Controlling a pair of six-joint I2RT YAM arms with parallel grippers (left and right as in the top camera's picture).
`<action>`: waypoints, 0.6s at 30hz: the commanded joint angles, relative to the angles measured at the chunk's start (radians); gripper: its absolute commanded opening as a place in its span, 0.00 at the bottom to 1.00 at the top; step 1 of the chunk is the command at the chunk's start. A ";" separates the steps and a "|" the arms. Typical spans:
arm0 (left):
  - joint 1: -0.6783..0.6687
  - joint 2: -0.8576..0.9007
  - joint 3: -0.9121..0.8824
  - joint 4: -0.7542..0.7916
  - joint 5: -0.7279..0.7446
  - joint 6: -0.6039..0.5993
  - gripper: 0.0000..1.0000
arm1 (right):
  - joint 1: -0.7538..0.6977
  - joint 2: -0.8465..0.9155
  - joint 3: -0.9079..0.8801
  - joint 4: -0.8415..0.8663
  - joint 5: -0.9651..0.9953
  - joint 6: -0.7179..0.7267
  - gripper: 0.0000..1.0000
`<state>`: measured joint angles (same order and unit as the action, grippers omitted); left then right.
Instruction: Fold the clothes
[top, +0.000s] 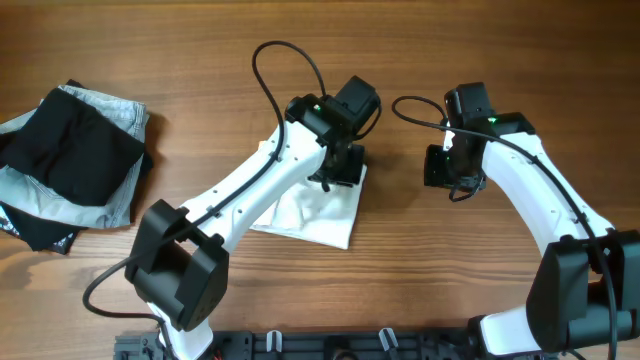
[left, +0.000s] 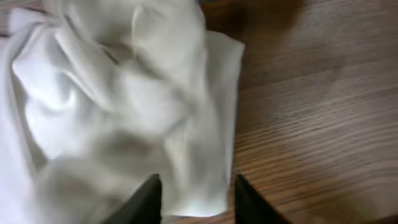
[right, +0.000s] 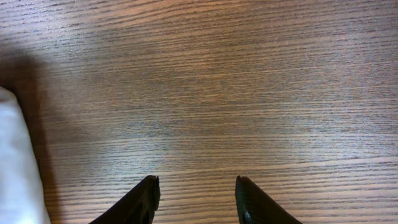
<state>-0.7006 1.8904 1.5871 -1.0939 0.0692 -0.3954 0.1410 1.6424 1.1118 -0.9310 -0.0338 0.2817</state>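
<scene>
The white shirt (top: 310, 215) lies folded into a small wrinkled bundle in the middle of the table, partly hidden under my left arm. My left gripper (top: 340, 170) hangs over its far right corner. In the left wrist view the shirt (left: 124, 106) fills the left side, and the left gripper (left: 198, 186) stands open with the cloth's corner lying between the fingertips, not pinched. To the right of the shirt, my right gripper (top: 440, 165) is open over bare wood. In the right wrist view that gripper (right: 196, 186) holds nothing, and an edge of the shirt (right: 15, 162) shows at the far left.
A pile of folded clothes sits at the table's left edge: a black garment (top: 70, 150) on top of a pale grey one (top: 125, 115). Bare wooden table (top: 450, 270) surrounds the shirt. Cables loop above both wrists.
</scene>
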 joint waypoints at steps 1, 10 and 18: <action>0.008 -0.007 0.021 0.002 0.087 0.101 0.43 | 0.002 -0.021 0.023 0.001 -0.020 -0.021 0.45; 0.362 -0.116 0.028 0.038 0.046 0.047 0.43 | 0.062 -0.020 0.023 0.099 -0.502 -0.263 0.54; 0.560 -0.030 0.027 0.054 0.073 -0.013 0.48 | 0.335 0.063 0.023 0.218 -0.440 -0.204 0.64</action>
<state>-0.1692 1.8172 1.6028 -1.0420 0.1192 -0.3862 0.4065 1.6569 1.1156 -0.7448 -0.4904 0.0441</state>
